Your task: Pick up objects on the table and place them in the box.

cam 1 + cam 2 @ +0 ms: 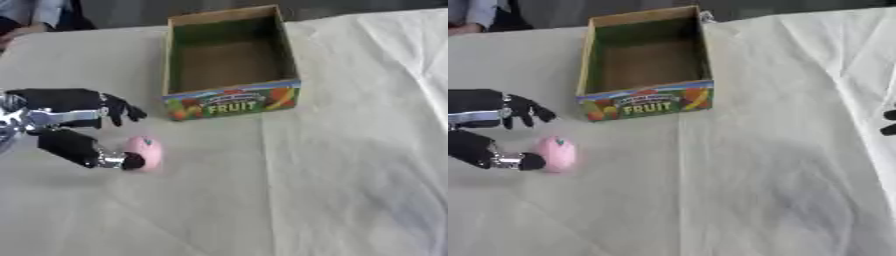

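We saw our left hand (83, 125) low at the left of the cloth-covered tabletop (350, 175), its thumb tip touching a pink egg-shaped object (145, 152) while the fingers curled above, apart from it. Beyond stood the open cardboard box (229, 62), its front printed FRUIT, nothing inside.

Pink object (144, 152), fruit-printed green-lined box (232, 102)

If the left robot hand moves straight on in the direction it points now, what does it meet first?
The pink object: the left robot hand points right, its thumb tip at or almost touching it. The box lies farther back.
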You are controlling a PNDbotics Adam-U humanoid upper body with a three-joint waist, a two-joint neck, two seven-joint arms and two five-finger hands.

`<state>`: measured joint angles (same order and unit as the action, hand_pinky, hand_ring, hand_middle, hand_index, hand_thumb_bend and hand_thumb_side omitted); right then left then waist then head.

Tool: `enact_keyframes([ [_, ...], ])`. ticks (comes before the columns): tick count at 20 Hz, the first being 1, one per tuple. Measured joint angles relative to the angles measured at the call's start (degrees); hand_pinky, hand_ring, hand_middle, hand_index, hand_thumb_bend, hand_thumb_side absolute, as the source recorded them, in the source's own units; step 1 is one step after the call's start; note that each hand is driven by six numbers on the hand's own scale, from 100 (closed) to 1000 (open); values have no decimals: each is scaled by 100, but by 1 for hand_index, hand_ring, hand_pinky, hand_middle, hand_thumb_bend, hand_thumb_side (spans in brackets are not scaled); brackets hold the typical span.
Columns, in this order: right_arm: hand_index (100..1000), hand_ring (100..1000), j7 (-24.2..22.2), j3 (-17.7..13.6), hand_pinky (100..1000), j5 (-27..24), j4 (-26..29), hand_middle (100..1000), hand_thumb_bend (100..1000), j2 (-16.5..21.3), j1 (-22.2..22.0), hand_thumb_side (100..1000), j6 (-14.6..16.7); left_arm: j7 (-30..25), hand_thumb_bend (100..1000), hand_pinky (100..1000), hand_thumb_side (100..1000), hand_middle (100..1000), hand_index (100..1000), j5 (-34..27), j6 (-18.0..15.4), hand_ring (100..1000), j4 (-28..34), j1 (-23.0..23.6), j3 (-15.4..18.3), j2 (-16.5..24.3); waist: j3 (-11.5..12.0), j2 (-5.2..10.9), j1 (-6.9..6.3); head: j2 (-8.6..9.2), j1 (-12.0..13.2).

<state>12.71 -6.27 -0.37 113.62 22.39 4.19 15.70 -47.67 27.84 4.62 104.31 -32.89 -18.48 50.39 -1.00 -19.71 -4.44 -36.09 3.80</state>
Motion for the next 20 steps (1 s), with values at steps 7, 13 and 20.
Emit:
enact_keyframes([
  [7,798,602,-33,20,495,2,0,587,100,-48,-16,1000,-33,-4,399,602,757,791,1000,178,-10,746,-257,-43,-192,-57,-11,-4,31,-5,10],
  [13,798,602,-62,34,496,3,0,586,100,-76,-18,1000,-62,208,315,553,688,735,1000,449,-17,695,-485,-101,-299,-169,-28,-9,34,-7,37],
  [20,799,603,-95,34,497,26,0,586,100,-112,-22,1000,-94,593,273,506,646,675,969,648,0,637,-628,-191,-381,-330,-41,-35,39,-10,58],
])
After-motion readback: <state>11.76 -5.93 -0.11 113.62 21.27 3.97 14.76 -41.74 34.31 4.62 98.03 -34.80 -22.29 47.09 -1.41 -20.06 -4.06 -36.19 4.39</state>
